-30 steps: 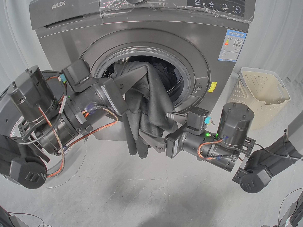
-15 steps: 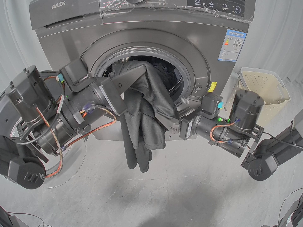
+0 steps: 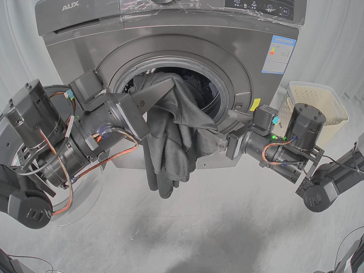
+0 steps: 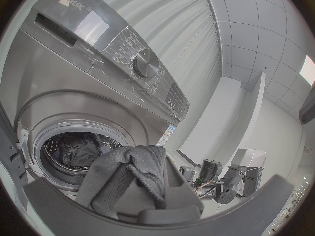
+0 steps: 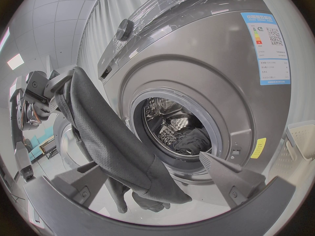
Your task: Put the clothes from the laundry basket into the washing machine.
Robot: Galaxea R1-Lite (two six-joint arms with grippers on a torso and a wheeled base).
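Note:
A dark grey garment [image 3: 174, 133] hangs from my left gripper [image 3: 163, 90], which is shut on it in front of the washing machine's round opening [image 3: 223, 91]. Its top is held up outside the opening and its lower end dangles above the floor. My right gripper [image 3: 227, 129] is open at the garment's right edge, and the cloth [image 5: 108, 141] stretches across its lower finger [image 5: 82, 181]. Other dark clothes [image 5: 193, 141] lie inside the drum, also seen past the held garment [image 4: 131, 167] as a heap of clothes [image 4: 78, 151]. The cream laundry basket [image 3: 322, 110] stands to the right of the machine.
The machine's glass door [image 3: 87, 194] stands swung open at the left, behind my left arm. The grey washing machine [image 3: 242, 57] fills the back, with pale curtains on both sides. Bare grey floor lies in front.
My right gripper has moved up and to the right, toward the machine's front, pulling the garment's right edge with it. The hanging end has risen a little. The left gripper has barely shifted.

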